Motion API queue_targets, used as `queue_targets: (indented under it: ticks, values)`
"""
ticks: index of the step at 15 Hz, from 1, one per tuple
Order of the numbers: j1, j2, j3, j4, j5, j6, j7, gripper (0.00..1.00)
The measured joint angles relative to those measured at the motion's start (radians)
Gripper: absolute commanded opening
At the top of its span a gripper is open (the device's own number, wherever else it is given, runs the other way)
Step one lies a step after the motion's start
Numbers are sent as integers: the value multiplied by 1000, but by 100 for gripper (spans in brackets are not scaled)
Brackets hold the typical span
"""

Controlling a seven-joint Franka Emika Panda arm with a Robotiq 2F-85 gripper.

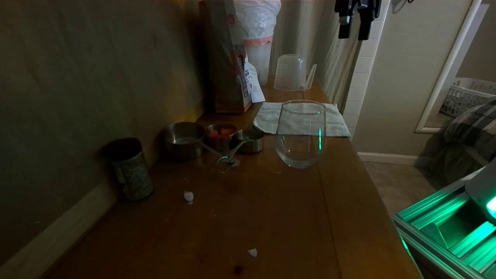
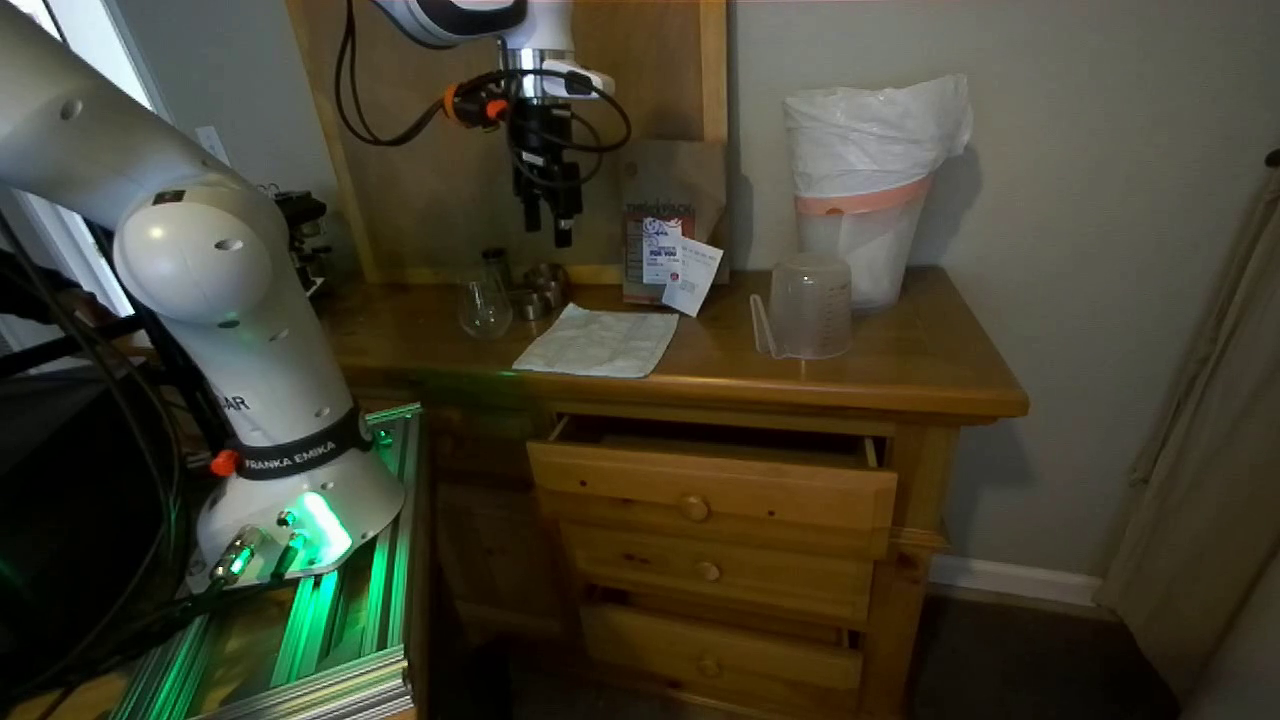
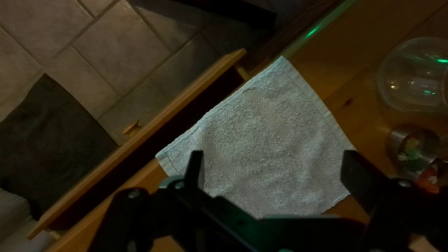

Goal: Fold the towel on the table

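Note:
The towel (image 2: 600, 342) is a pale whitish-grey cloth spread flat on the table, close to its front edge. It also shows in an exterior view (image 1: 336, 121), partly behind the glass, and in the wrist view (image 3: 269, 133). The table (image 2: 900, 350) is brown wood; its top also shows in an exterior view (image 1: 271, 221). My gripper (image 2: 548, 230) points down, well above the table. Its fingers are apart and empty, as an exterior view (image 1: 353, 34) also shows. In the wrist view the open fingers (image 3: 273, 168) frame the towel without touching it; the gripper body hides part of its lower edge.
A clear glass (image 1: 300, 151) and metal measuring cups (image 1: 250, 140) stand beside the towel. A paper bag (image 2: 675, 200), a clear measuring jug (image 2: 812, 310) and a lined bin (image 2: 870, 200) stand on the table. The top drawer (image 2: 640, 485) is pulled out below the towel's edge.

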Motion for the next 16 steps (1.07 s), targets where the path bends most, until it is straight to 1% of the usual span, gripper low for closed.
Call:
queue_targets:
  ticks: [7, 8, 12, 16]
  values:
    - [0, 0, 0, 0, 0, 0, 0, 100]
    - [2, 0, 4, 1, 1, 0, -2, 100]
    - [46, 8, 55, 18, 8, 0, 14, 100]
    - [46, 12, 55, 20, 8, 0, 14, 100]
